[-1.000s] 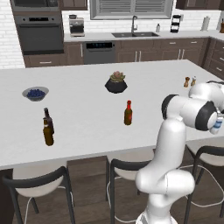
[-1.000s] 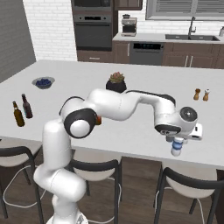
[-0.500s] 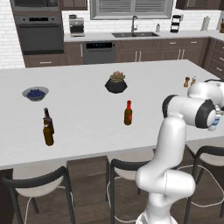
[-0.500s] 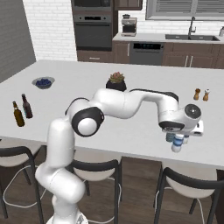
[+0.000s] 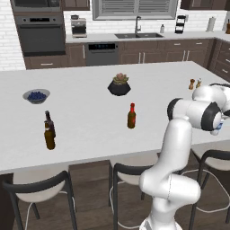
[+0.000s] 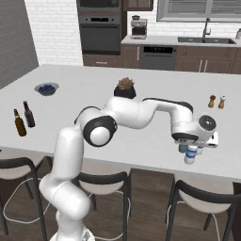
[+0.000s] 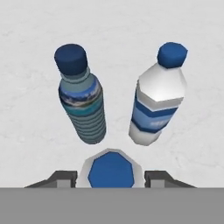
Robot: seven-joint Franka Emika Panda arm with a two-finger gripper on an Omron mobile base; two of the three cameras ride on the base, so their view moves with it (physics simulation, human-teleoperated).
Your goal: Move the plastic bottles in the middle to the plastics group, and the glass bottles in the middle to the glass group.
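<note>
My gripper (image 7: 111, 177) points straight down and is shut on a plastic bottle (image 7: 110, 168), whose blue cap sits between the fingertips. Just beyond it stand a teal-blue plastic bottle (image 7: 81, 103) and the plastics group's clear bottle (image 7: 158, 98) with a blue-white label. In the right base view the gripper (image 6: 192, 148) holds the bottle (image 6: 190, 156) at the island's near right edge. The red-capped amber glass bottle (image 5: 131, 116) stands mid-counter. The glass group (image 5: 48, 130), two brown dark-topped bottles, stands at the left (image 6: 23, 120).
A potted succulent (image 5: 119, 85) and a bowl of blueberries (image 5: 36, 95) sit toward the far side of the white island (image 5: 90, 112). Two small shakers (image 6: 216, 101) stand at the far right. Stools (image 6: 207, 200) line the near edge.
The hand has barely shifted and still has the bottle at the near right edge. The arm's elbow has drifted slightly.
</note>
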